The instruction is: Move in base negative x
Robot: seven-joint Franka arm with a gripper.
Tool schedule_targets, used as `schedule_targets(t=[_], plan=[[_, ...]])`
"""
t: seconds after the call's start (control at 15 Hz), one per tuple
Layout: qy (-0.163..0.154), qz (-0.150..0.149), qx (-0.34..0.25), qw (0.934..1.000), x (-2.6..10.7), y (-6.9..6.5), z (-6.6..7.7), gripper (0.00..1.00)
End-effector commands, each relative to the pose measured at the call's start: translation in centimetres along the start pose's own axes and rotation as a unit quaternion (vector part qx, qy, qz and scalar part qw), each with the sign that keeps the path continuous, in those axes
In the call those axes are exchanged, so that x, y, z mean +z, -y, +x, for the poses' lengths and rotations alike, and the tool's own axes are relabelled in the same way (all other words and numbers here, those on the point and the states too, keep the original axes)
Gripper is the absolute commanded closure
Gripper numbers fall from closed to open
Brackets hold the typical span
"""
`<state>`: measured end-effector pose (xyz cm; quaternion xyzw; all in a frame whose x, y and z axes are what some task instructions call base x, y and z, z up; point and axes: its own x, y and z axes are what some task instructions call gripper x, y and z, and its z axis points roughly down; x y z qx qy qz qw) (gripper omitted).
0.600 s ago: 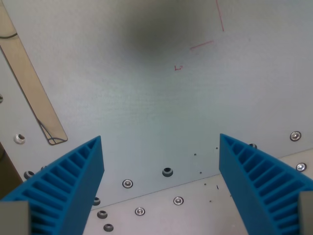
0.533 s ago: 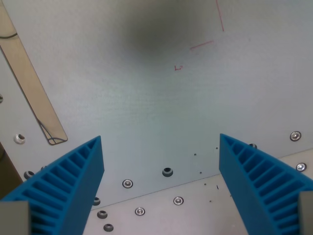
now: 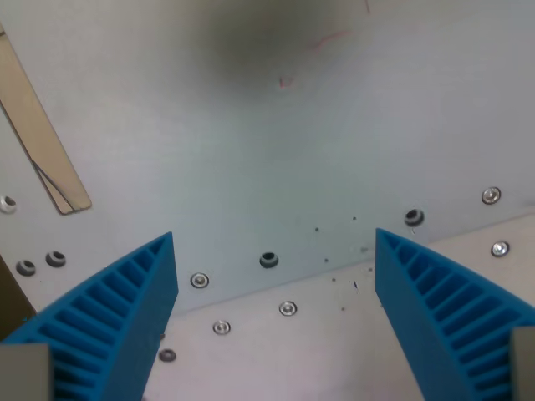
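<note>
My gripper (image 3: 276, 317) is open and empty, with its two blue ribbed fingers (image 3: 117, 326) at the bottom left and bottom right of the wrist view. It hangs above a pale grey metal plate (image 3: 276, 159). Nothing lies between the fingers. The plate's near edge runs across the view below the fingertips, with a lighter panel (image 3: 334, 342) below it.
A tan strip (image 3: 38, 142) lies on the plate at the wrist view's left. Several screws and holes (image 3: 268, 259) line the plate's edge. Faint red pen marks (image 3: 326, 39) and a dark shadow (image 3: 251, 33) are near the top.
The whole scene has shifted up and to the left in the view, so the camera has moved. The red marks are nearer the top edge and more of the lighter panel shows. The fingers stay open.
</note>
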<state>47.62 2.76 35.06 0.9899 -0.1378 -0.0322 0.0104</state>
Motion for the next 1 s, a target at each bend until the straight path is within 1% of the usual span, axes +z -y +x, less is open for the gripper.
schedule_targets(t=[0.07, 1.0], plan=[[-0.028, 0.01, -0.002, 0.9996, 0.0, -1.6, -2.7, 0.0], [-0.028, 0.01, -0.002, 0.9996, 1.7, -5.5, -9.6, 0.0]])
